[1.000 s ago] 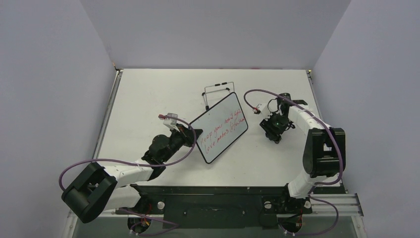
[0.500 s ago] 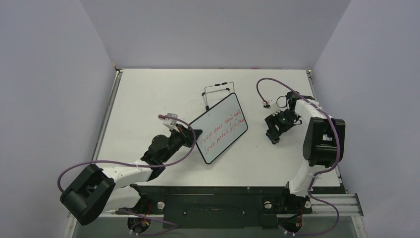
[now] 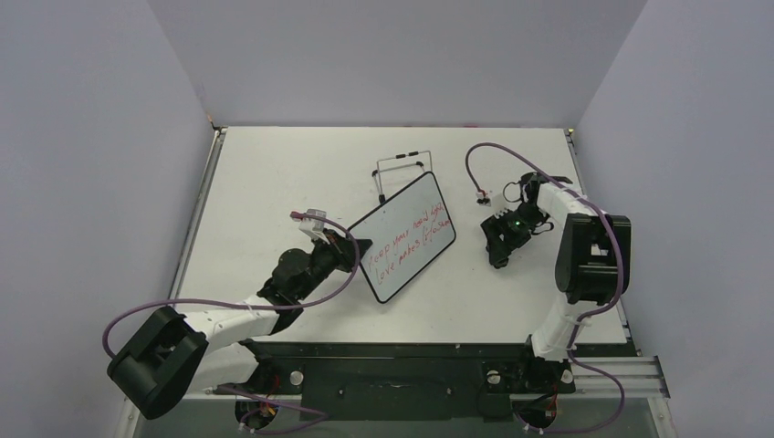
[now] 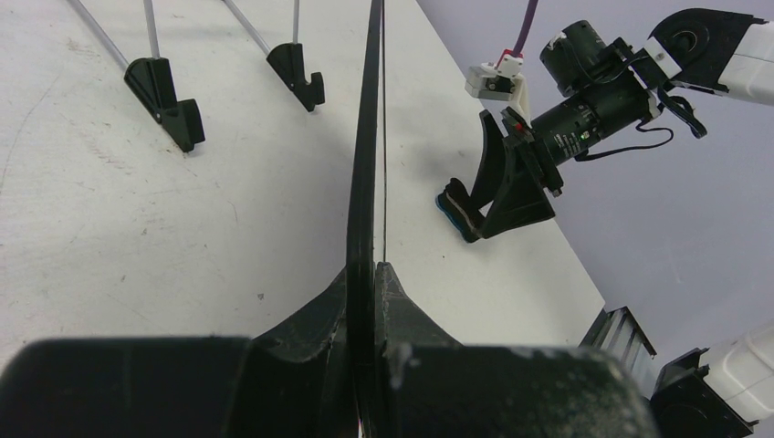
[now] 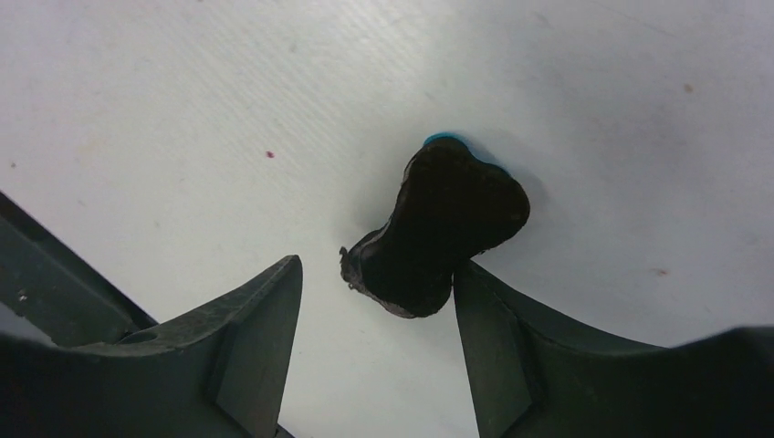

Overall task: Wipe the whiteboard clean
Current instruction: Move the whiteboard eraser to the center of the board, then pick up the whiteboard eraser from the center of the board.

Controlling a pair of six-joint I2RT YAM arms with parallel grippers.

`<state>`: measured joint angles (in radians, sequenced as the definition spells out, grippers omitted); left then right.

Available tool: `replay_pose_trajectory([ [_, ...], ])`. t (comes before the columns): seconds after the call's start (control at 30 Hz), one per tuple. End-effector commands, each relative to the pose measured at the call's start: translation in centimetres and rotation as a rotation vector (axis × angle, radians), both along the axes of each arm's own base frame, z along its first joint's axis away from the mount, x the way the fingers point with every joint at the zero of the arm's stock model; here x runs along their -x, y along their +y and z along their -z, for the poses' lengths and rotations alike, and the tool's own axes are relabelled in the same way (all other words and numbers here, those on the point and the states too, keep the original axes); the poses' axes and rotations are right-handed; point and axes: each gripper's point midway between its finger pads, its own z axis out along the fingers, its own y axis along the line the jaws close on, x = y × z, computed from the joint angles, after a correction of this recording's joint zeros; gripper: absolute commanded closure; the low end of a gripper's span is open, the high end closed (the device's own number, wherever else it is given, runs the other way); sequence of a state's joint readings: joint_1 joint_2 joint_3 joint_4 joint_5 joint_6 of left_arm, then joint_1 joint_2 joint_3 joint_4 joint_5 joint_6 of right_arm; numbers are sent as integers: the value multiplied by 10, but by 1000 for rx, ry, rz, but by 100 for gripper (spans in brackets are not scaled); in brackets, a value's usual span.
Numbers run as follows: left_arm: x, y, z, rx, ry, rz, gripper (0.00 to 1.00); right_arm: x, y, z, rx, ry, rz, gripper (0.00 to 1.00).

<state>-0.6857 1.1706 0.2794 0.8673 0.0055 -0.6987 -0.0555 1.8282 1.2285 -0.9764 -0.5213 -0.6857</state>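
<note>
Two arms share the job. From above, the left gripper [image 3: 358, 251] steadies the whiteboard [image 3: 406, 248] by its left edge, red writing up for wiping. Left wrist: its jaws are clamped on the board's edge. Right wrist: the right gripper [image 5: 374, 267], half open, straddles the eraser [image 5: 438, 228], not yet gripping.

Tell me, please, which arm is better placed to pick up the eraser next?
Right. The right end effector is open and down at the eraser, partly between its jaws. The left end effector is shut on the whiteboard's edge, so busy.
</note>
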Motion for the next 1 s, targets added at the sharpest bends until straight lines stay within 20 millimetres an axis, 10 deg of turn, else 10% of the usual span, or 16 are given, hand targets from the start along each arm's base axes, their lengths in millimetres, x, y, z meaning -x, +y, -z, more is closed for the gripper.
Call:
replay_pose_trajectory([
  [0.0,1,-1,-28,47,-74,12,100,13,30,-32,-112,-41,-116,43],
  [0.43,3,2,-26,46,-64,5,100,32,90,-42,-141,-30,-313,43],
  [0.97,-3,7,-11,23,-32,-40,100,-19,65,-26,181,-438,291,32],
])
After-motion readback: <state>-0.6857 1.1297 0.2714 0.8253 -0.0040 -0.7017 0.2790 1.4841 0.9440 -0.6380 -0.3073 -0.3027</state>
